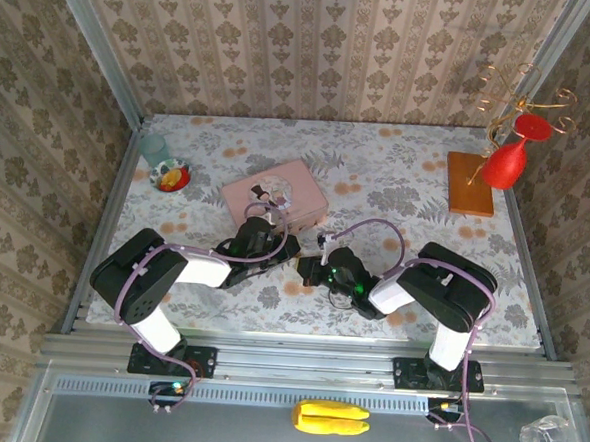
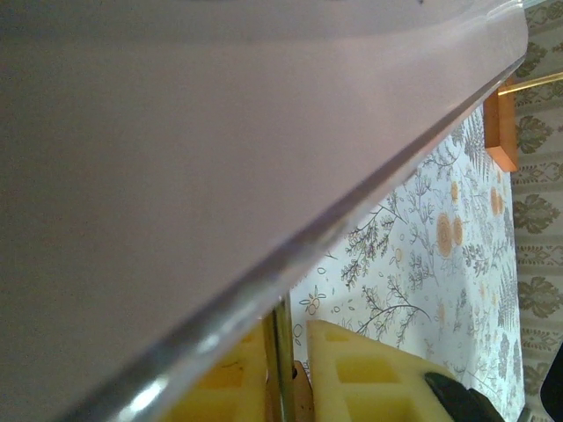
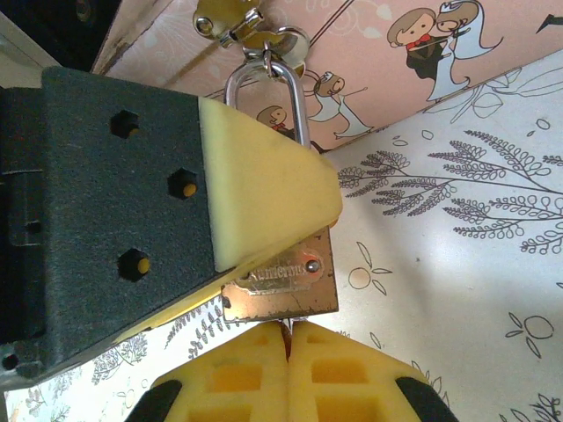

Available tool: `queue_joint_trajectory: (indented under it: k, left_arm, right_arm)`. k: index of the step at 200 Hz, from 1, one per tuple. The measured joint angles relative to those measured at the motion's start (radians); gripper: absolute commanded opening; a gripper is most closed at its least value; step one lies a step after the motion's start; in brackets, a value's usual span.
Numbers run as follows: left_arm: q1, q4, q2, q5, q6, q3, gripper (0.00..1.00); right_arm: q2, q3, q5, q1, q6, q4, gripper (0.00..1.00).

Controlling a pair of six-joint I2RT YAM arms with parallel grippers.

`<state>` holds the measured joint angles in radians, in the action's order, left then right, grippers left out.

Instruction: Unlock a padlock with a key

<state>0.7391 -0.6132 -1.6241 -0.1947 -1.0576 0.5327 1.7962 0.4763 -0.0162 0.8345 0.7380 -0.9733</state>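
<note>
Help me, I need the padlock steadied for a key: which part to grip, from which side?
Grip the padlock by its brass body, jaws across the two broad flat faces, coming in from the side. The shackle is looped through the pink tin's hasp, so that end is tethered; a side approach leaves the bottom end free.

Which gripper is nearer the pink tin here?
Left. The left gripper is up against the near side of the pink tin, at the padlock; the right gripper sits just past the padlock's bottom end, off the tin.
</note>
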Motion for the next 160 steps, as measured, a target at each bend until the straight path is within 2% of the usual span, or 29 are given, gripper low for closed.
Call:
queue_joint_trajectory:
  k: [36,80,127,160]
  left_arm:
    - [0.006,0.003,0.002,0.003,0.008,0.001,0.28]
    - [0.019,0.148,0.092,0.057,0.058,0.034,0.41]
    - [0.001,0.207,0.184,0.099,0.091,0.034,0.42]
    - [-0.008,0.240,0.222,0.118,0.117,0.034,0.42]
  right_arm:
    - [-0.011,0.002,0.000,0.000,-0.002,0.027,0.02]
    - [-0.024,0.002,0.005,-0.006,-0.009,0.076,0.02]
    - [-0.038,0.002,0.005,-0.006,-0.019,0.103,0.04]
    - [-0.049,0.002,0.005,-0.008,-0.028,0.119,0.13]
